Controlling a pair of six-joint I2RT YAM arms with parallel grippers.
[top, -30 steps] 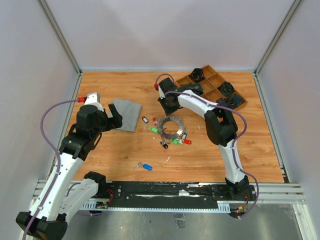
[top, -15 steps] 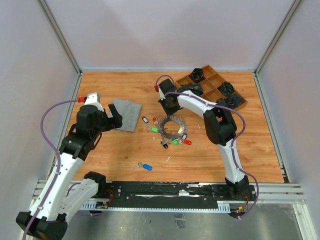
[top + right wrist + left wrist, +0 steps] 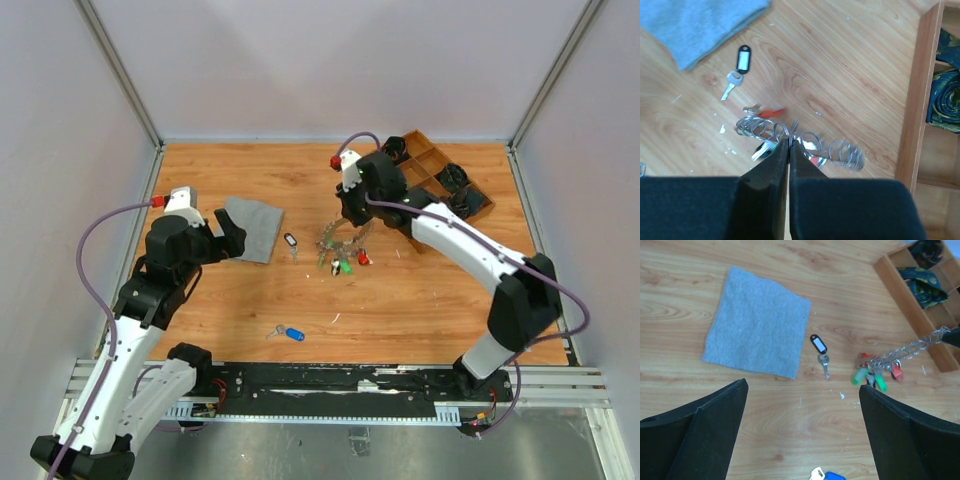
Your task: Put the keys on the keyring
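My right gripper is shut on the thin wire of the keyring and holds it off the table, tilted. Its silver keys and their red and green tags dangle below. The ring also shows in the left wrist view, with green tags hanging from it. A loose key with a black-rimmed white tag lies left of it. Another loose key with a blue tag lies nearer me. My left gripper is open and empty above the table.
A grey cloth square lies flat at the left. A brown compartment tray holding dark items stands at the back right, close to my right arm. Small white specks dot the wood.
My right gripper has lifted the keyring off the table, so it now hangs tilted with the keys dangling; the right arm's elbow swung out to the right. The left arm barely moved.
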